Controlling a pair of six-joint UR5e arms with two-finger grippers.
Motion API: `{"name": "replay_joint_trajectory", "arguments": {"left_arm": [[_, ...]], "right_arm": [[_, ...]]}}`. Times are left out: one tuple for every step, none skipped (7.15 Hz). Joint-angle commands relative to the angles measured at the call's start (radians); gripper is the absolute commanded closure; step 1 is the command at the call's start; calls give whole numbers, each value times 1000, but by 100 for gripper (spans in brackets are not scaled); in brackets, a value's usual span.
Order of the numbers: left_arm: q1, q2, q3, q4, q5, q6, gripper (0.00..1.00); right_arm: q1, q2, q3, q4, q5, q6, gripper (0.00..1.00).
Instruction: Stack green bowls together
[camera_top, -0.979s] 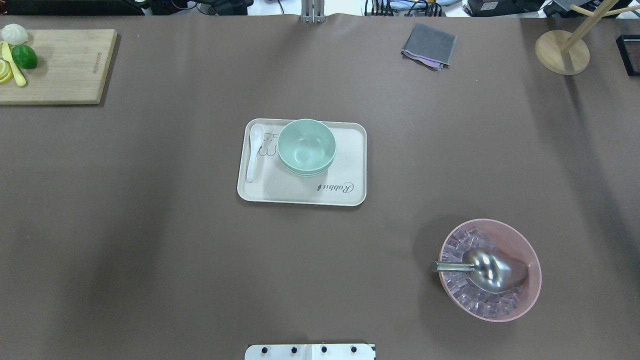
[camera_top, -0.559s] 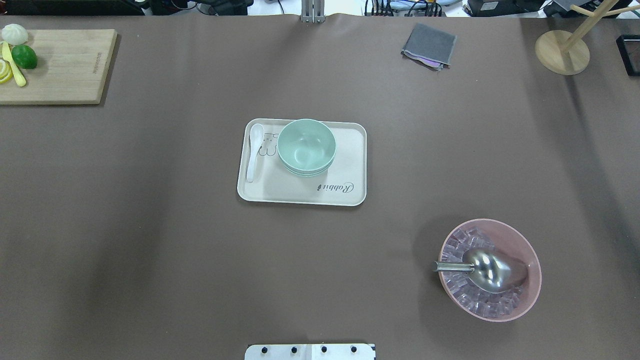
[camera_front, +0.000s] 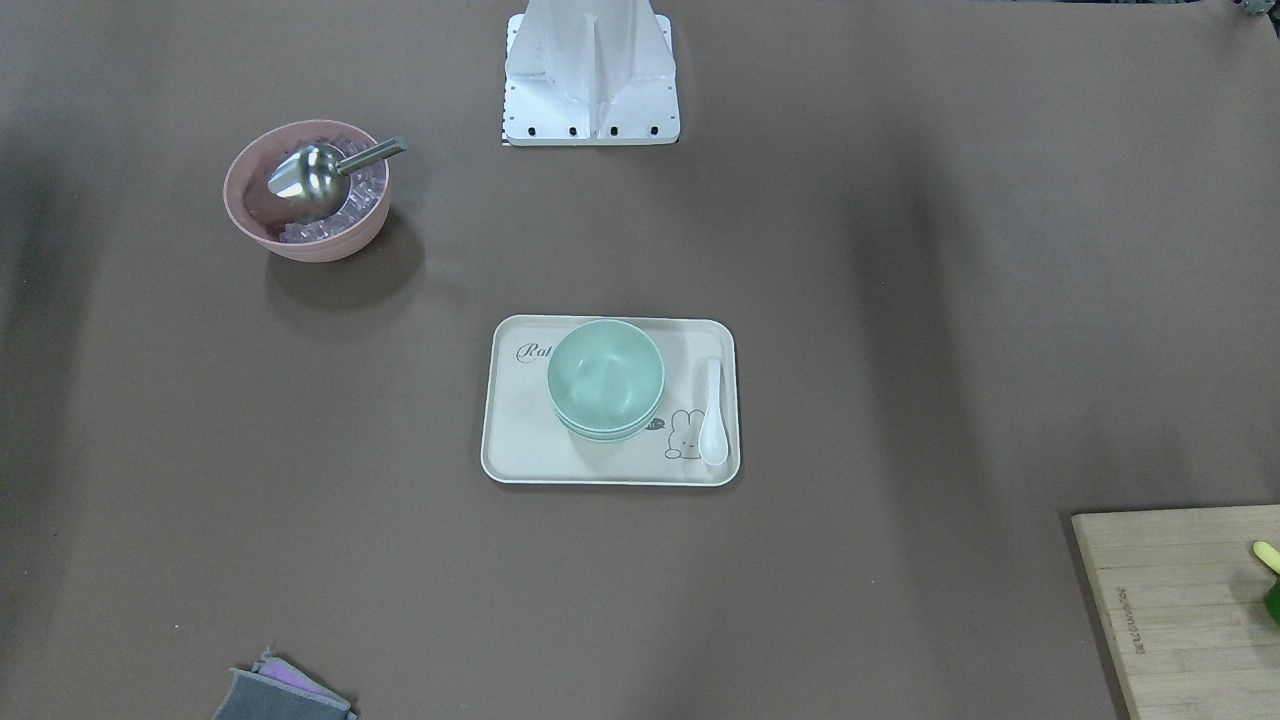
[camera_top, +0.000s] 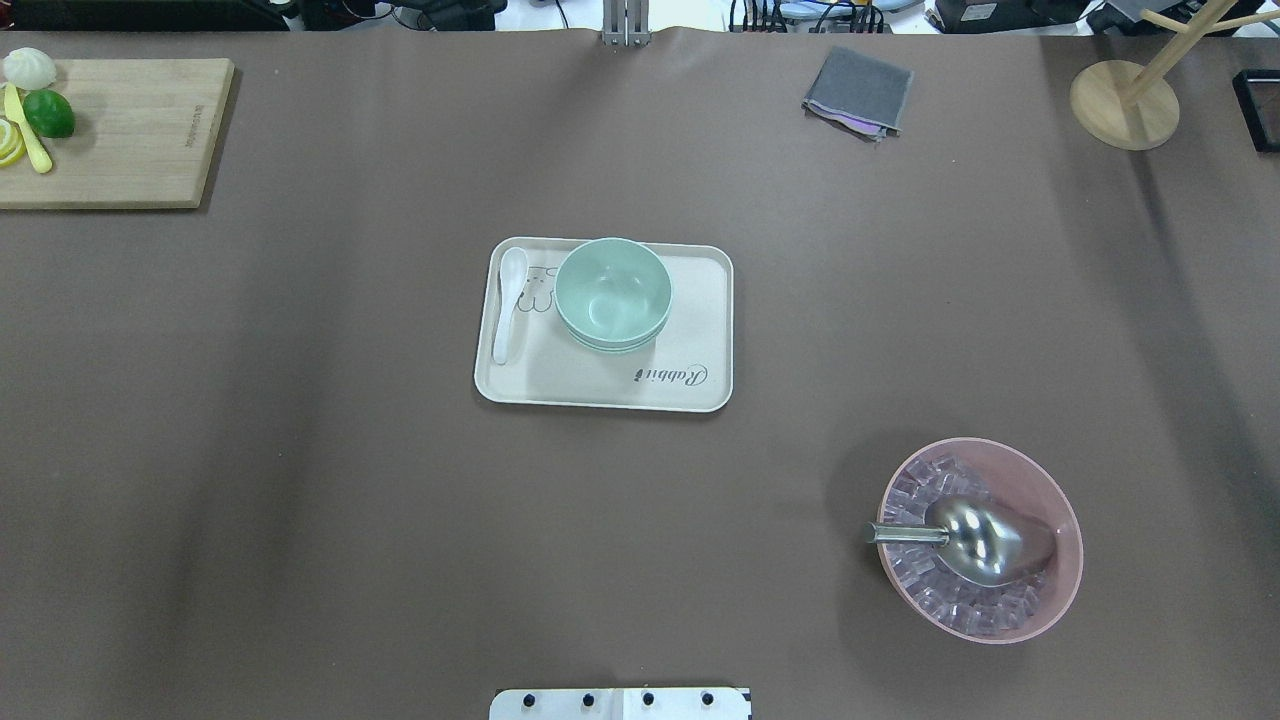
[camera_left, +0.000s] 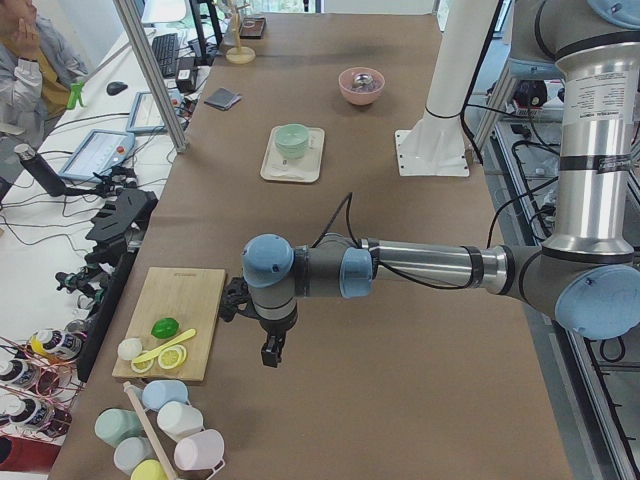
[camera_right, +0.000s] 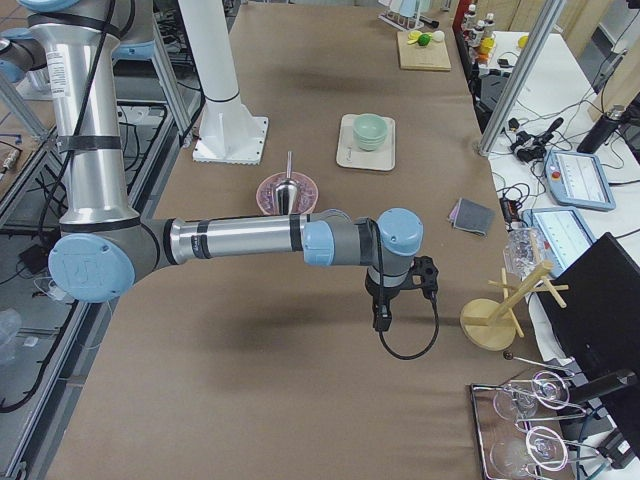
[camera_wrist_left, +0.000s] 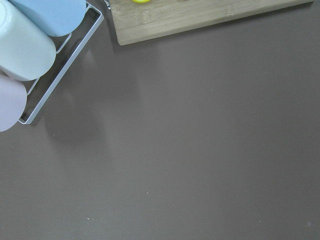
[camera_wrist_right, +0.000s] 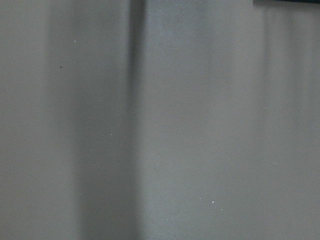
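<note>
Green bowls (camera_top: 612, 292) nested on tray (camera_top: 600, 388), arms outstretched level, left fingers (camera_left: 269, 354), right fingers (camera_right: 380, 320) pointing down, spread unclear.

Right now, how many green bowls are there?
3 green bowls, nested in one stack on the tray, beside the spoon. Only rims of the lower two show; more could hide.

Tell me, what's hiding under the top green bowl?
The top green bowl sits nested in the other green bowls; only their rims peek out. Their insides and the tray under them are covered.
</note>
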Motion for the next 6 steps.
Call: {"name": "replay_joint_trajectory", "arguments": {"left_arm": [[1,19,15,-14,0,0,1],[1,11,17,-14,-2,-4,1],[-1,12,11,-13,-28,-8,1],[-1,20,24,-2,-98,-17,1],[1,17,14,-10,-118,-149,1],[1,19,-3,-25,-108,-216,1]], "right_arm": [[0,-13,6,2,4,14,0],[0,-10,2,2,2,16,0],[0,-8,22,1,4,14,0],[0,-11,23,1,2,14,0],[0,-13,23,1,-2,14,0],[1,-13,23,1,-7,14,0]]}}
